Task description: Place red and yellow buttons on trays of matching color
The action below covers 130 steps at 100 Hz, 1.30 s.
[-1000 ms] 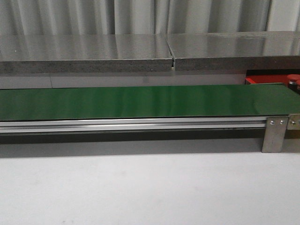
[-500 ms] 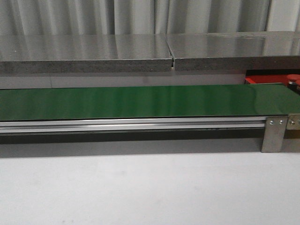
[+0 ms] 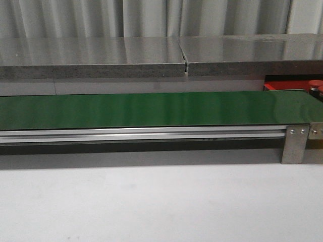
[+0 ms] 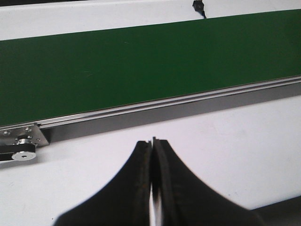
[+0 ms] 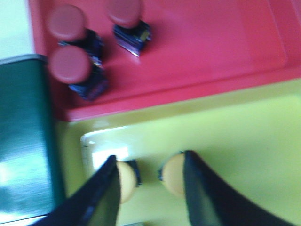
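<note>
Grey curtain (image 3: 75,17) | green belt (image 3: 151,108) | left end effector (image 4: 152,146) closed | right end effector (image 5: 149,176) open

White table (image 3: 161,201) carries a long dark green conveyor belt (image 3: 151,108) on an aluminium frame (image 3: 141,134). At far right, a red tray (image 3: 285,85) apparently rests beyond the belt.

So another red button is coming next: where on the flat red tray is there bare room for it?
The flat red tray is bare from the third red-capped button toward the rim beside the yellow-green tray. Three red buttons crowd the corner nearest the dark green belt.
</note>
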Available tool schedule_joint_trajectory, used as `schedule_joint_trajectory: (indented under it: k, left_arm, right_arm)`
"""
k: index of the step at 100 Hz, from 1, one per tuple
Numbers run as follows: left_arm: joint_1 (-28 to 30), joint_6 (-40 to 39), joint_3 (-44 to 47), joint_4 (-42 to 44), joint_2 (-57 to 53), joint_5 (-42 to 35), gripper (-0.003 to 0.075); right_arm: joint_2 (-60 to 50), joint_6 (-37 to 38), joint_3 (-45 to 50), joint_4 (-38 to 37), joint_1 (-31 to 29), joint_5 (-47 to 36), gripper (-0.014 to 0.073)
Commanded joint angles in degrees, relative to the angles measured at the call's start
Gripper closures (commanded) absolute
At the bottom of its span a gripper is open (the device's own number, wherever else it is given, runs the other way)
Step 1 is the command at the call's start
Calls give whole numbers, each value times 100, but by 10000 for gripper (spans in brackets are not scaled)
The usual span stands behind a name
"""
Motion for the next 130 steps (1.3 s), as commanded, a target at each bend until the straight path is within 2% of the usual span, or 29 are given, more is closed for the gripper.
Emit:
schedule_joint_trajectory:
  k: [1,13,24,49,70,130]
  left_arm:
    - [-58,-2,-150,-90,-11,-371,739]
    - [-58,-2,-150,-90,-11,-371,739]
    - [-58,-2,-150,-90,-11,-371,739]
    - [-58,-2,-150,-90,-11,-371,739]
    - [-58,-2,-150,-90,-11,-371,739]
    - [-58,-2,-150,-90,-11,-381,739]
  right_arm:
    - [-422,-69,-64,8,267,-189,449]
    - [-679,-69,93,-5,701,-224,588]
    - [-933,-69,353,-77,1134,-350,663]
    - [-1511,-69,962,-121,1995,-718,660]
    - [-2137,-69,1521,-136,2424,-1005,660]
    - [-4548,-70,3187,-141,2489,-1608,660]
